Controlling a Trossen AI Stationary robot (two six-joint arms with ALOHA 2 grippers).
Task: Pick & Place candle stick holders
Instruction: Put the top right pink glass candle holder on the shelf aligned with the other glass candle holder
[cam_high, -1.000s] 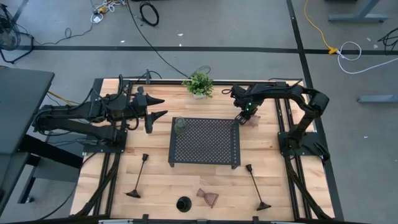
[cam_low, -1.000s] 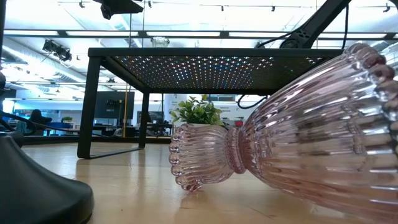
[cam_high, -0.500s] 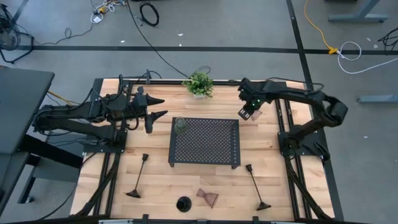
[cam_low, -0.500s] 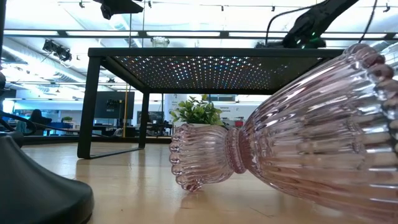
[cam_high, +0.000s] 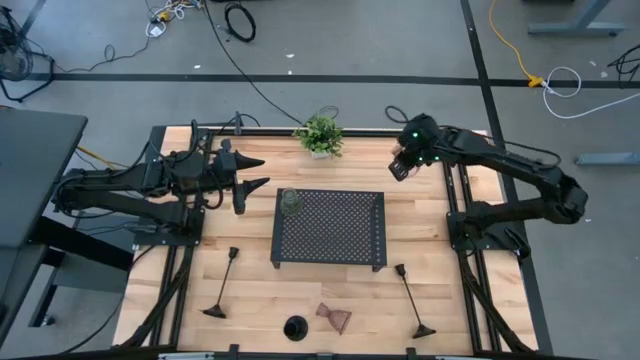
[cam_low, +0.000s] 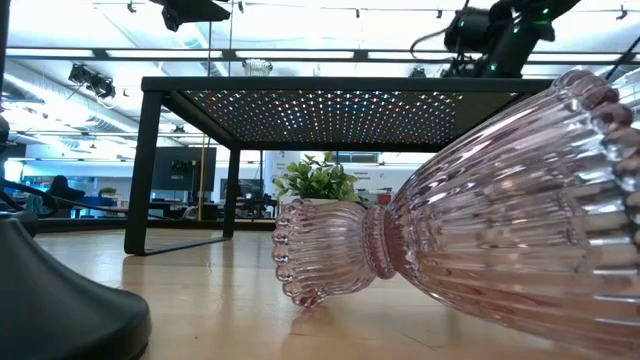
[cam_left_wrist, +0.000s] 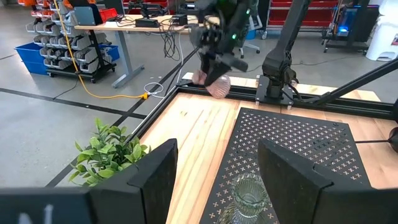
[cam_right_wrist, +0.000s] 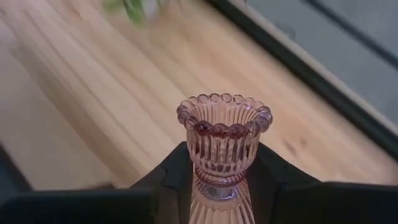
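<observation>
My right gripper (cam_high: 400, 168) is shut on a pinkish-brown hourglass glass holder (cam_right_wrist: 222, 140), high above the table past the black perforated tray's (cam_high: 340, 235) far right corner; it also shows in the left wrist view (cam_left_wrist: 216, 84). My left gripper (cam_high: 262, 172) is open and empty left of the tray. A greenish glass holder (cam_high: 290, 203) stands on the tray's far left corner. Two tall black holders (cam_high: 222, 285) (cam_high: 412, 300), a squat black one (cam_high: 295, 327) and a second pink holder (cam_high: 335, 318), lying on its side, are near the front edge. My right gripper pinches the holder's waist and lower half (cam_right_wrist: 217, 186) between its two fingers (cam_right_wrist: 171, 183). The holder lies along the fingers, and its beaded cup (cam_right_wrist: 224, 115) sticks out past their tips. The fingers slant downward. The holder is lifted clear of table and tray.
A leafy potted plant (cam_high: 320, 135) stands at the far edge, left of my right gripper. The tray stands raised on legs (cam_low: 145, 170). In the low view the lying pink holder (cam_low: 480, 230) fills the foreground.
My right gripper has risen with the pink holder and gone from beside the tray's far right corner toward the table's far edge. The holder stays in the hold, clear of the table.
</observation>
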